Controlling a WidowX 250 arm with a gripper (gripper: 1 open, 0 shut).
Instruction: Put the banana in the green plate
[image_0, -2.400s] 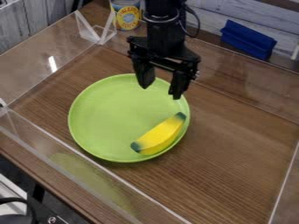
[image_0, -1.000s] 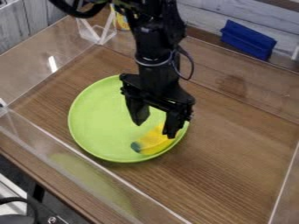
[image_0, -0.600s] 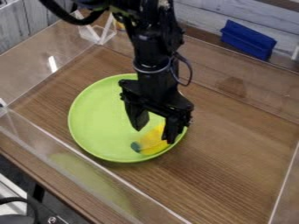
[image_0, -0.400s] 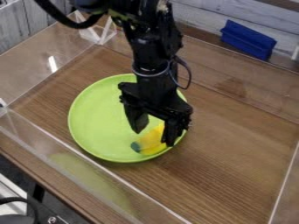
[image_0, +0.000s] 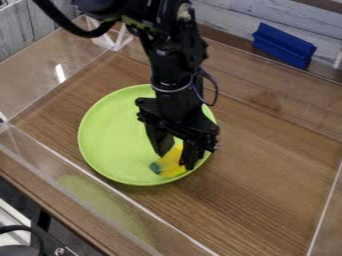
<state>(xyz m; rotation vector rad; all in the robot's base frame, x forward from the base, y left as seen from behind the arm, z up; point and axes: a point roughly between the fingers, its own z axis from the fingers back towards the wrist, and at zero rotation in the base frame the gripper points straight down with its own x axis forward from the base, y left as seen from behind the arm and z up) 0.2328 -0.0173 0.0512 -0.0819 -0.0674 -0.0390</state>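
On the wooden table (image_0: 274, 130), inside its clear walls, sits the green plate (image_0: 107, 130), and the banana (image_0: 170, 158) already lies in it near the right rim. I hang straight down over that spot. A moment ago my pincer (image_0: 177, 157) stood wide astride the fruit; now the fingers have drawn in against its sides, clenching on the banana. Since it already rests in the plate, I judge this grip serves a re-placing, not a finish.

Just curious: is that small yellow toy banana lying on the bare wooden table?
No, the small yellow toy banana lies inside the round lime-green plastic plate, between the black gripper fingers.
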